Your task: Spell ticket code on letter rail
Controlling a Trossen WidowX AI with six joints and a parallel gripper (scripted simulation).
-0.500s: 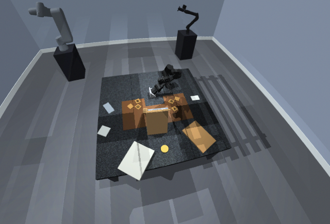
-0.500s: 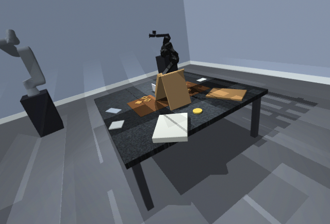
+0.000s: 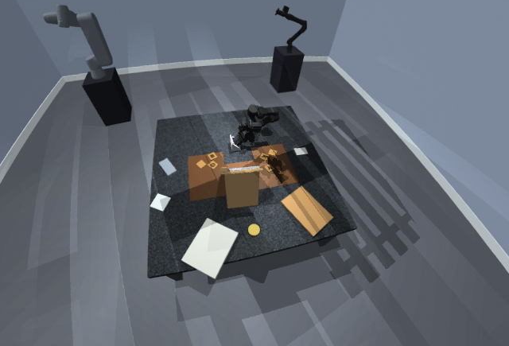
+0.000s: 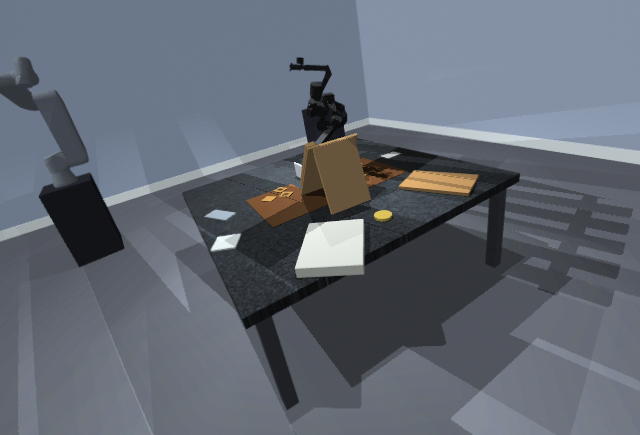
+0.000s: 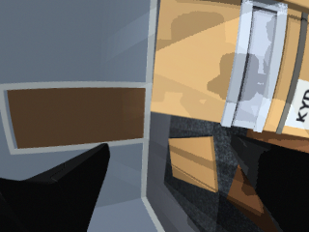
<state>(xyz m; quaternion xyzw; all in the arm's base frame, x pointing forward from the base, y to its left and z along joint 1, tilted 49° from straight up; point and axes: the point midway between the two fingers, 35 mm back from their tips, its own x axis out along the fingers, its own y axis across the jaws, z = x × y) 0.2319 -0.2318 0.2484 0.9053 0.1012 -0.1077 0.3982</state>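
The tan board (image 3: 242, 190) (image 4: 342, 174) (image 5: 193, 63) stands as a tilted easel. Its pale letter rail (image 3: 244, 168) (image 5: 261, 63) runs across the front; I make out no tile in it. A white ticket (image 5: 300, 108) at the wrist view's right edge shows letters like KYD, partly cut off. Two flat tiles with holes (image 3: 211, 155) (image 3: 212, 165) and a plain-looking tile (image 3: 200, 164) lie on the left brown mat (image 3: 201, 188) (image 4: 276, 215). More tiles (image 3: 263, 156) (image 3: 268, 167) lie on the right mat (image 3: 287, 176); their letters are unreadable. My gripper (image 5: 171, 145) is open and empty, raised on the board's rail side.
A small white folded piece (image 3: 233, 144) (image 4: 298, 170) stands near the arm. A white block (image 3: 210, 247) (image 4: 333, 246), a yellow disc (image 3: 254, 229) (image 4: 383, 215) and a wooden slab (image 3: 307, 211) (image 4: 439, 182) lie behind the board. Pale cards (image 3: 167, 166) (image 3: 160, 202) lie near the left edge.
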